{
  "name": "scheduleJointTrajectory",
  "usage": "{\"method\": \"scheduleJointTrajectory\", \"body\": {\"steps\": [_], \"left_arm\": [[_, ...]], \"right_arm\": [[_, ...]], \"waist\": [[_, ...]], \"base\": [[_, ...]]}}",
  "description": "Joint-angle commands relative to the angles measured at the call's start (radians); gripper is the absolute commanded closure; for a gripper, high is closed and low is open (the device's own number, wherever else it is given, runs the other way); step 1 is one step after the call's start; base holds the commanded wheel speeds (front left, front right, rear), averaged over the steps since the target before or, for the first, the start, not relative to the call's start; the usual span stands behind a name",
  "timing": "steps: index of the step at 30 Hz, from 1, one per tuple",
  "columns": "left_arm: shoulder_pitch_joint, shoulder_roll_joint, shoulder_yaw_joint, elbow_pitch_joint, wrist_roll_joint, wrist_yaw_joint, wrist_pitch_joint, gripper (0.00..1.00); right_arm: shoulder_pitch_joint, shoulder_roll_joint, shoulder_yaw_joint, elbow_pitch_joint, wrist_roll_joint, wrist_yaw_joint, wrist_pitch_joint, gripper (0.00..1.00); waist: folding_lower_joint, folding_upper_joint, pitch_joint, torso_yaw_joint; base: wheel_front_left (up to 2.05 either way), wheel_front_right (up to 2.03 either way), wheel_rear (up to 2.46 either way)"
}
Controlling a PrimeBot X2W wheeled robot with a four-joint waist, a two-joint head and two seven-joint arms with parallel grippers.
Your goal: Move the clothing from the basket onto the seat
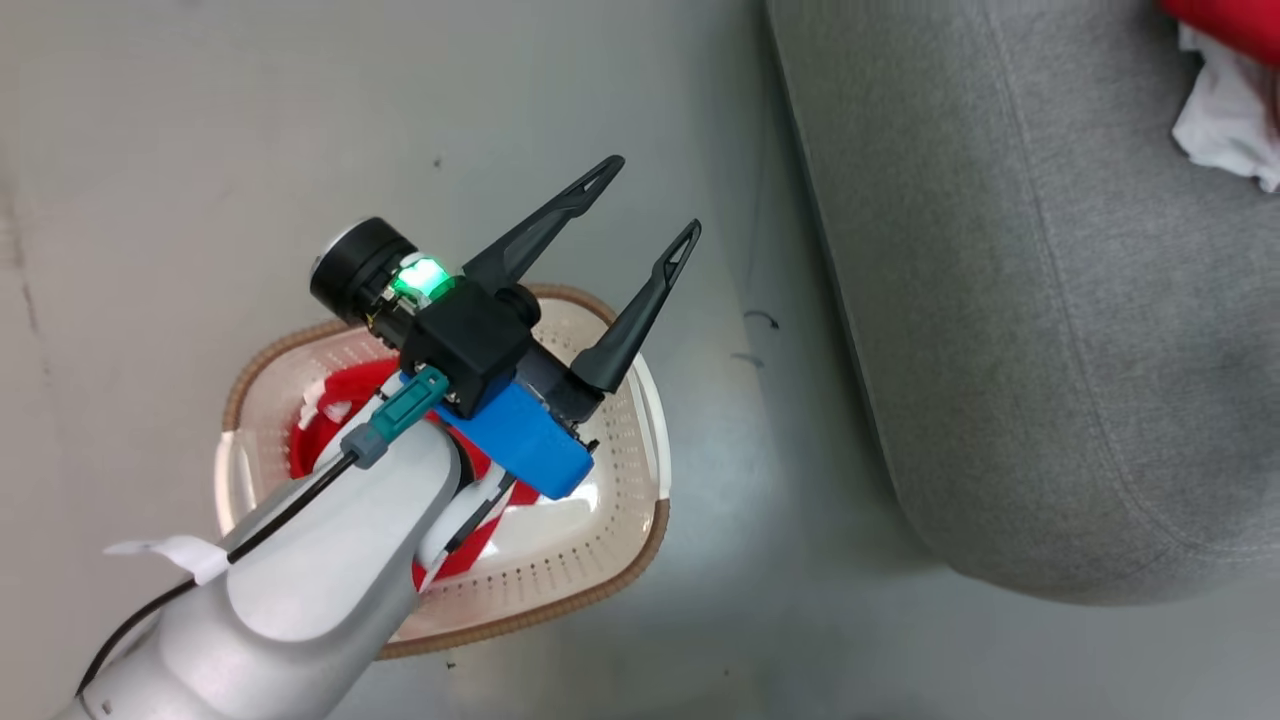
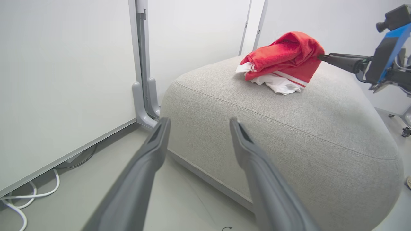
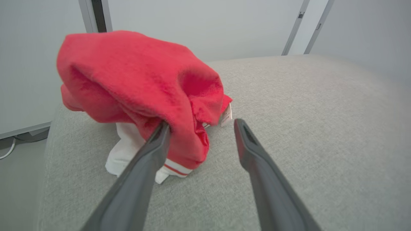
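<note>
Grey floor lies under it all. I count two garments: one red garment heaped on the single grey sofa, touching one finger of my right gripper, jaws spread. The second red garment lies in the one cream basket, under my left gripper, likewise spread.

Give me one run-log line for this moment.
left tool: open, above basket | right tool: open, touching garment on seat | second garment: in basket
</note>
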Motion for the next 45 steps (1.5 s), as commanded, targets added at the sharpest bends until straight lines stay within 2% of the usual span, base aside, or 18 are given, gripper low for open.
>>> {"method": "scheduleJointTrajectory", "body": {"steps": [1, 7, 20, 25, 33, 39, 45], "left_arm": [[0.019, -0.006, 0.018, -0.001, -0.003, 0.006, -0.005, 0.00], [0.105, -0.034, 0.080, -0.004, 0.011, 0.004, -0.006, 0.00], [0.328, -0.091, 0.318, -0.002, 0.051, 0.004, -0.005, 0.00], [0.418, -0.124, 0.461, -0.005, 0.083, -0.003, -0.005, 0.00], [0.517, -0.167, 0.627, 0.006, 0.129, -0.027, -0.005, 0.00], [0.579, -0.201, 0.716, 0.003, 0.168, -0.043, -0.005, 0.00], [0.623, -0.230, 0.751, -0.004, 0.201, -0.058, -0.005, 0.00]], "right_arm": [[0.047, -0.003, 0.000, -0.024, 0.007, 0.000, 0.000, 0.00], [0.178, 0.000, 0.061, -0.119, -0.002, 0.000, 0.000, 0.00], [0.335, 0.089, 0.251, -0.373, -0.027, 0.000, 0.000, 0.00], [0.376, 0.123, 0.313, -0.413, -0.021, 0.000, 0.000, 0.00], [0.426, 0.161, 0.382, -0.444, -0.042, 0.000, 0.000, 0.00], [0.469, 0.193, 0.394, -0.458, -0.061, 0.000, 0.000, 0.00], [0.526, 0.214, 0.383, -0.476, -0.083, 0.000, 0.000, 0.00]], "waist": [[0.0000, 0.0000, -0.060, 0.010], [0.0000, 0.0000, -0.162, 0.028], [0.0000, 0.0000, -0.346, 0.108], [0.0000, 0.0000, -0.409, 0.164], [0.0000, 0.0000, -0.475, 0.225], [0.0000, 0.0000, -0.519, 0.259], [0.0000, 0.0000, -0.555, 0.282]], "base": [[0.00, 0.00, 0.00], [0.00, 0.00, 0.00], [0.00, 0.00, 0.00], [0.00, 0.00, 0.00], [0.00, 0.00, 0.00], [0.00, 0.00, 0.00], [0.00, 0.00, 0.00]]}}
